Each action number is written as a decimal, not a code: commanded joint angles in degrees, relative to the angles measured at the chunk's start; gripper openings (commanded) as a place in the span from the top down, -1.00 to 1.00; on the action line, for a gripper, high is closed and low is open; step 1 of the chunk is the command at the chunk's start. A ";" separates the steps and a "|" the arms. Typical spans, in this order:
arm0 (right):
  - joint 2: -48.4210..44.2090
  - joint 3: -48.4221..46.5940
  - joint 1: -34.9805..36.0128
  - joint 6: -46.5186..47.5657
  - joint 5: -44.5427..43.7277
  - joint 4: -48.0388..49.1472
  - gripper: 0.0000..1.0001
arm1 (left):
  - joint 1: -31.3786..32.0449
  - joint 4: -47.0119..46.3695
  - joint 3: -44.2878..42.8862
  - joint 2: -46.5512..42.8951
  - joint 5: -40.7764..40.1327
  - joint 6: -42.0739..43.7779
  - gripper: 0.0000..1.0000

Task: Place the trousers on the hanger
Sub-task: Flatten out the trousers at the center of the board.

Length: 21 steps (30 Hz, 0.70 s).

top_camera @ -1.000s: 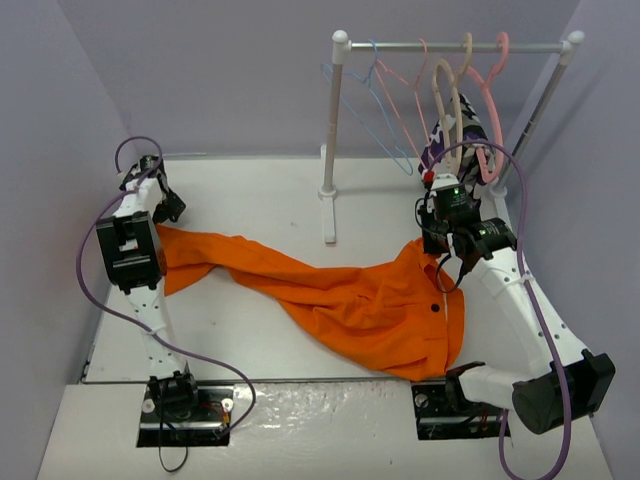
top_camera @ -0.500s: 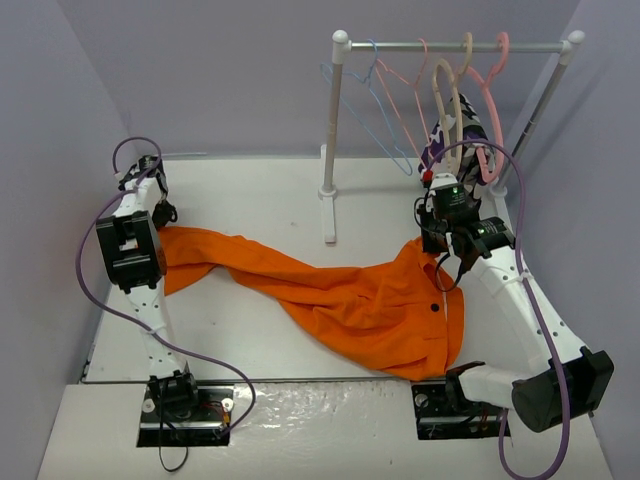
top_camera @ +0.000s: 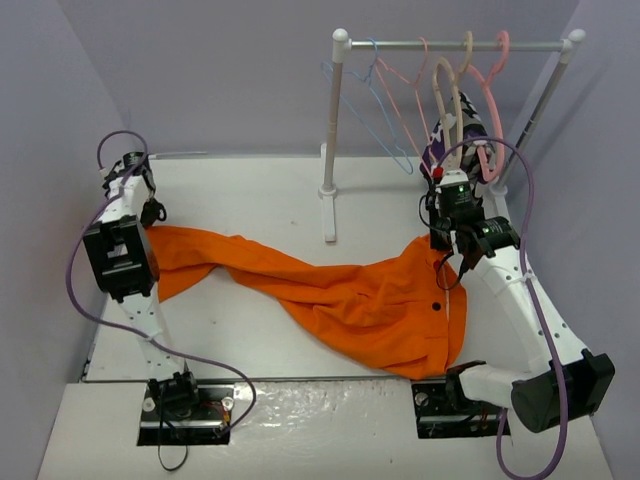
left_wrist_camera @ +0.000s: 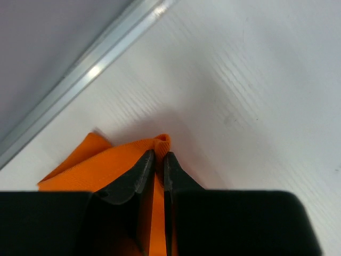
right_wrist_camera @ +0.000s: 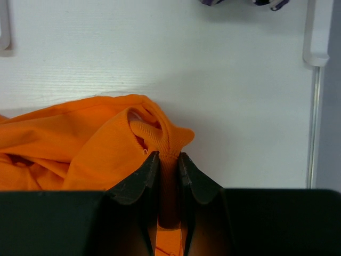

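Note:
The orange trousers [top_camera: 340, 295] lie spread across the table, legs running left and waist at the right. My left gripper [top_camera: 150, 222] is shut on the leg end, a fold of orange cloth [left_wrist_camera: 160, 143] pinched between its jaws [left_wrist_camera: 159, 156]. At the right, my right gripper [top_camera: 440, 245] is shut on the waistband [right_wrist_camera: 160, 133], with the cloth squeezed between the black fingers [right_wrist_camera: 168, 157]. The light-blue hanger [top_camera: 368, 105] hangs at the left end of the rail [top_camera: 450, 46], apart from both grippers.
Pink hangers [top_camera: 492, 90] and a beige hanger [top_camera: 445, 90] hang on the rail, with a purple-white-black garment [top_camera: 455, 135] below them. The rack's left post [top_camera: 332, 140] stands mid-table behind the trousers. A metal table edge [left_wrist_camera: 96, 69] runs close to the left gripper.
My left gripper has shut on the leg end of the trousers, and that arm has shifted a little to the left. My right gripper still holds the waistband.

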<state>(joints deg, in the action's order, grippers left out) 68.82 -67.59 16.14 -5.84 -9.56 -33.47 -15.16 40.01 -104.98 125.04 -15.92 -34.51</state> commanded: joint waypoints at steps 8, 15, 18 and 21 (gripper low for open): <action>-7.90 -4.63 -5.36 -2.53 -11.63 2.51 1.00 | -6.27 -1.34 6.51 -27.30 0.36 1.40 1.00; -12.62 -7.47 -5.72 -1.72 -17.95 2.10 1.00 | -9.80 -1.52 9.58 -38.07 2.87 1.02 1.00; -14.40 -8.34 -5.77 -1.07 -22.47 1.79 1.00 | -11.94 -0.78 9.92 -42.38 4.60 0.81 1.00; -16.01 -9.18 -5.77 -0.77 -25.54 1.49 1.00 | -14.57 0.19 10.39 -45.60 6.34 -0.15 1.00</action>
<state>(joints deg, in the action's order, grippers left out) 55.38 -72.85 10.90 -7.40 -24.64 -35.32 -26.02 41.27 -93.82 86.49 -11.27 -33.67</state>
